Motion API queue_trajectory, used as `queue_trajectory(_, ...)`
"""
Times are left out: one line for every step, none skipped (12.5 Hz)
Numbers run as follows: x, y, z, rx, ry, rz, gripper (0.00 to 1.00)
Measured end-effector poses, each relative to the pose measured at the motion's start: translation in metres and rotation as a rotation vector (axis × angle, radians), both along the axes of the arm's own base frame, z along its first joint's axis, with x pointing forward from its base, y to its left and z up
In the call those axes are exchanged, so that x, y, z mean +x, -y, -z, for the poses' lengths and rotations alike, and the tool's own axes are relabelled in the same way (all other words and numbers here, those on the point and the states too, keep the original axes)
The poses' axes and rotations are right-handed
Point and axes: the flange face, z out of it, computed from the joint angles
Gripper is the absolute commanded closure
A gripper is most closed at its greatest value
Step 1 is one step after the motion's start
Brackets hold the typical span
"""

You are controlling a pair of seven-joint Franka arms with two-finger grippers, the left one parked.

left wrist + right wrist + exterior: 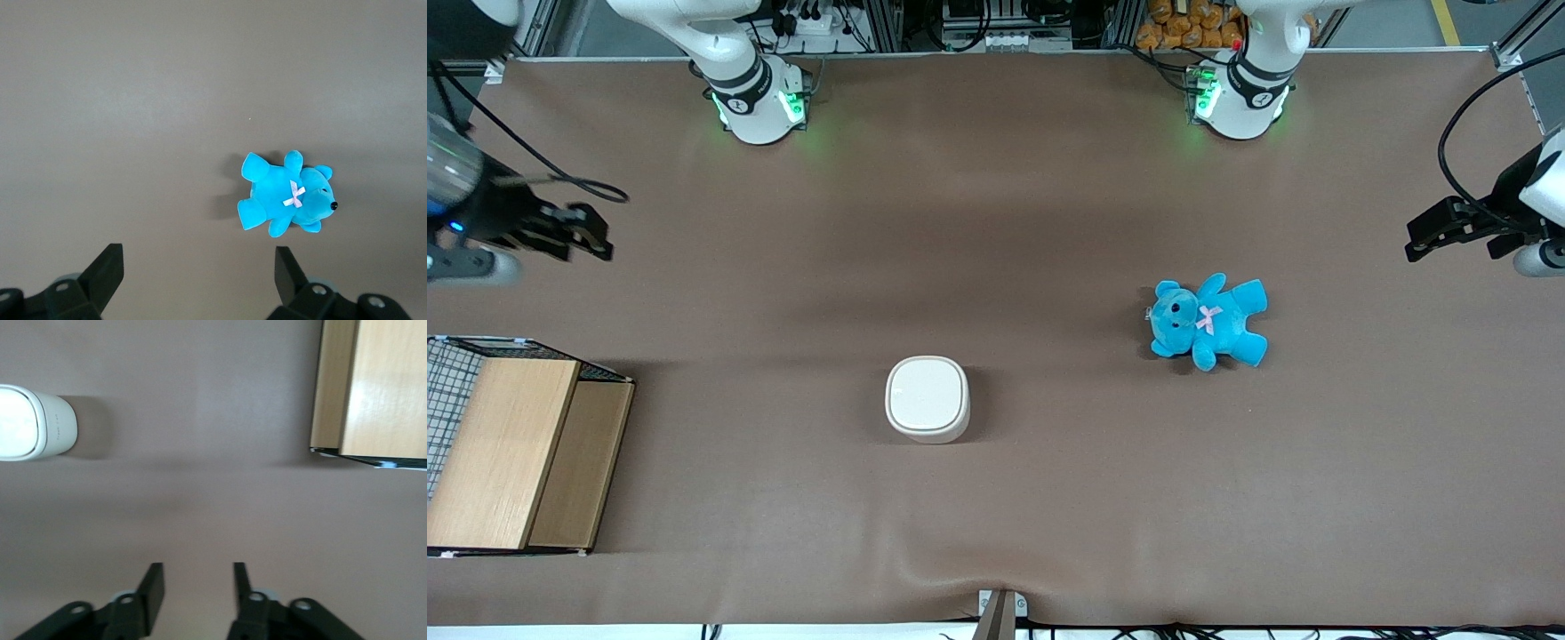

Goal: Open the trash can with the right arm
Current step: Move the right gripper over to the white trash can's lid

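The cream-white trash can (927,399) stands on the brown table, near its middle, with its flat lid down. It also shows in the right wrist view (33,423), lid shut. The right arm's black gripper (587,233) hangs above the table toward the working arm's end, well away from the can and farther from the front camera than it. In the right wrist view the gripper (197,577) is open and empty, with bare table between its fingers.
A wooden box with wire mesh (511,449) stands at the working arm's end of the table, nearer the front camera than the gripper; it also shows in the right wrist view (373,387). A blue teddy (1208,322) lies toward the parked arm's end.
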Motion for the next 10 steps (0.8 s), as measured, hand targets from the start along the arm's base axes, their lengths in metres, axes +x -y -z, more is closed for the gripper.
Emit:
queue_trajectory(0.008,-0.012,0.010,0.001,-0.008,0.002,0.89)
queue_trajectory(0.017,-0.025,0.020,0.004,-0.014,-0.004,1.00)
queue_trajectory(0.026,-0.035,0.028,0.012,-0.016,-0.007,1.00)
queue_trajectory(0.036,-0.042,0.037,0.023,-0.008,0.001,1.00)
queue_trajectory(0.045,-0.048,0.045,0.036,0.004,0.016,1.00)
queue_trajectory(0.053,-0.057,0.054,0.051,0.019,0.027,1.00)
queue_trajectory(0.060,-0.070,0.065,0.070,0.028,0.031,1.00)
queue_trajectory(0.066,-0.088,0.078,0.087,0.036,0.030,1.00)
queue_trajectory(0.072,-0.108,0.091,0.103,0.045,0.039,1.00)
queue_trajectory(0.076,-0.128,0.104,0.116,0.050,0.058,1.00)
